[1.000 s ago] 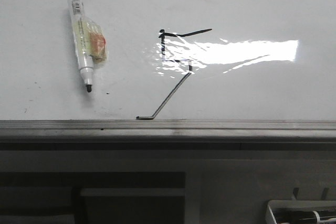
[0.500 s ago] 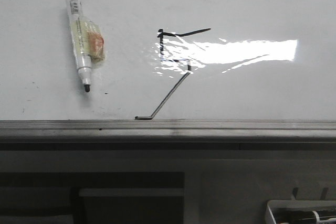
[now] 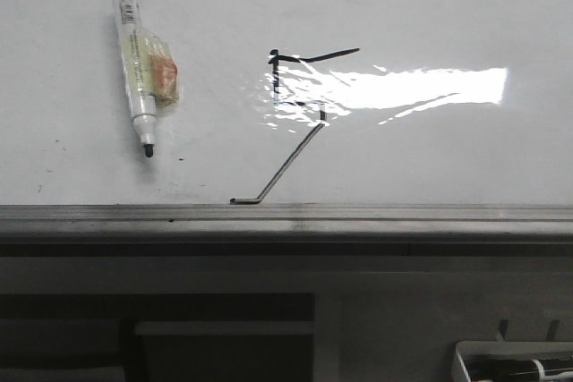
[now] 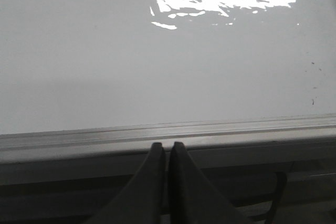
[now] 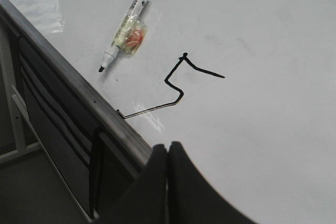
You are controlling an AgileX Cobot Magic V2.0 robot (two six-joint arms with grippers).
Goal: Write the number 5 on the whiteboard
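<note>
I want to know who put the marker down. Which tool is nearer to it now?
Probably the right. The right tool, shut, sits by the whiteboard rim with the marker and the number 5 in its view. The left tool, shut, sees no marker.

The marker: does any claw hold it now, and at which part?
Nothing is held. Both the left claw and right claw are shut and empty; the marker lies on the whiteboard.
</note>
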